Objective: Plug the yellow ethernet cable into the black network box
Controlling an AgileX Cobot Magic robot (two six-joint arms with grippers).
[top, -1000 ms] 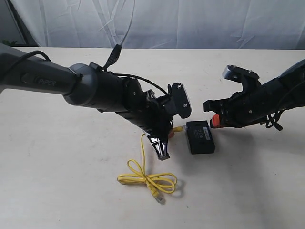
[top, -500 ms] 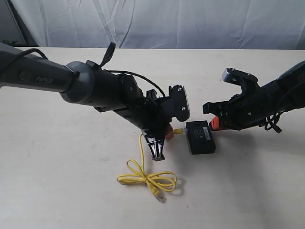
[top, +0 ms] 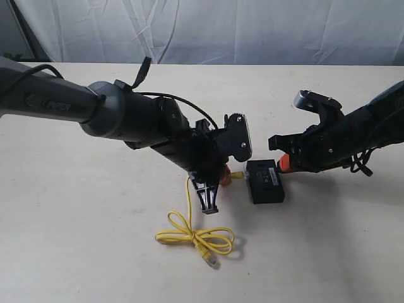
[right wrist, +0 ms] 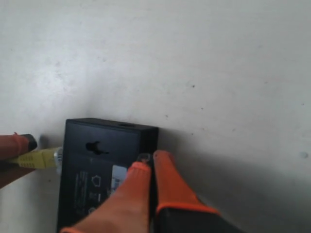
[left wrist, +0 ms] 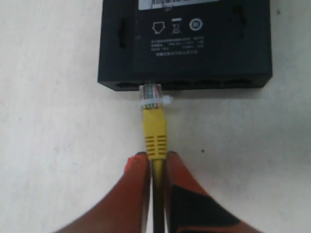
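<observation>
Seating the plug: left jaws clamp the yellow ethernet cable [left wrist: 154,128] behind its boot, clear tip at a port mouth of the black network box [left wrist: 184,43] on the desk [top: 76,240]. Right jaws closed against its rear edge (bracing, I'd guess). Next I'd push straight in.

Right gripper [right wrist: 149,159], orange fingers pressed together, touched one edge of the black network box [right wrist: 97,145] on the pale counter [right wrist: 204,63]. Yellow ethernet cable [right wrist: 40,158] plug met the box's opposite side, pinched between the left gripper's fingertips [right wrist: 13,144].
</observation>
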